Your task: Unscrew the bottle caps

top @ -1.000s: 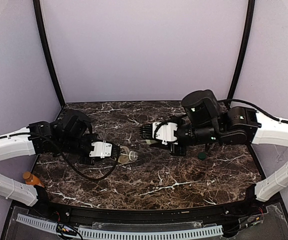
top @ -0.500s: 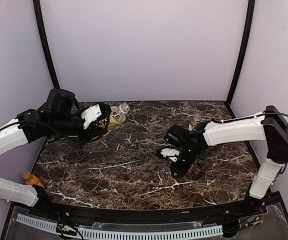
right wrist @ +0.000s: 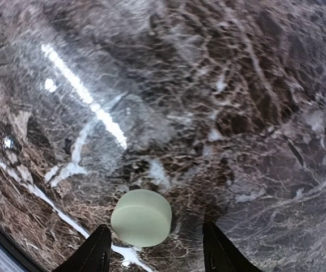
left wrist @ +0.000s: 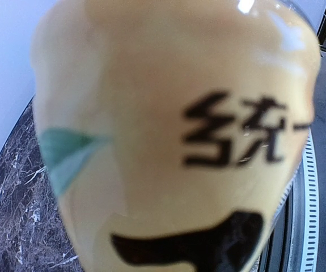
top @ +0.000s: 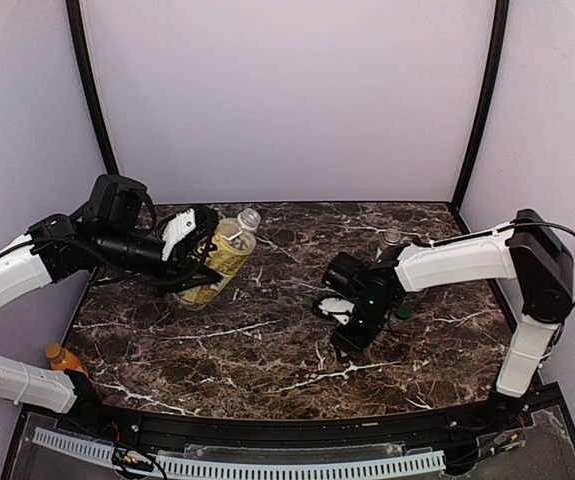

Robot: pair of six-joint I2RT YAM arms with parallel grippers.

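**Cap release at the right arm.** The pale cream cap (right wrist: 142, 218) lies flat on the marble tabletop (top: 267, 340), round face up. In the right wrist view it sits between the two fingers (right wrist: 97, 255), closer to the one on the left of that view. The right gripper (top: 347, 335) points down at the table with its jaws moderately apart. They appear clear of the cap's rim, though the edge of the view cuts off the contact line, so a light touch cannot be ruled out. Judged from this, a straight lift would leave the cap where it lies.

The dark green cap (top: 402, 312) rests on the marble just beside the right wrist. The short clear bottle (top: 389, 240) stands behind the right forearm, toward the back wall, and is the bottle nearest that arm.

The yellow-labelled bottle (top: 229, 243) is at the left rear, clamped around its body by the left gripper (top: 205, 262). Its long axis tilts up and to the right, and its neck is bare. It is well apart from the right jaws.
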